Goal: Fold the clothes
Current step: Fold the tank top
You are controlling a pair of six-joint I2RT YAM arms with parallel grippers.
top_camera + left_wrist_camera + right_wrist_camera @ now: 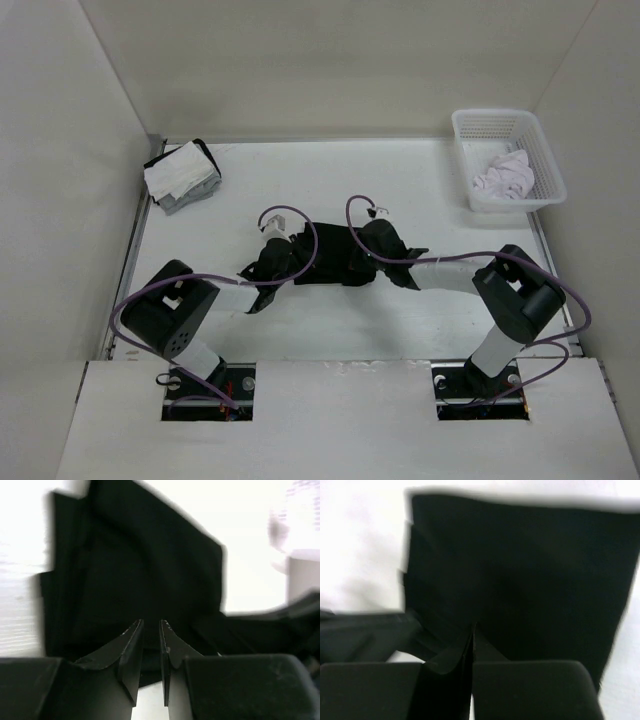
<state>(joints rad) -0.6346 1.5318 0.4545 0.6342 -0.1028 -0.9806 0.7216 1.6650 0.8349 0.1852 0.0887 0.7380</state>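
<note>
The plain black soft fabric garment [332, 258] lies at mid-frame of the top view, on the white counter [420, 185]; it is gathered into a compact, partly folded, uneven-edged heap; overlapping layers show up close.

the black garment [530, 565] fills most of the view, lying on the white table [360, 540], which shows along the top, down the left side and in the lower right corner. the right gripper [472, 630] sits at bottom centre, its two fingers pressed together with only a thin seam between them, tips over the cloth. a dark blurred shape [355, 630] reaches in from the left edge.
</note>
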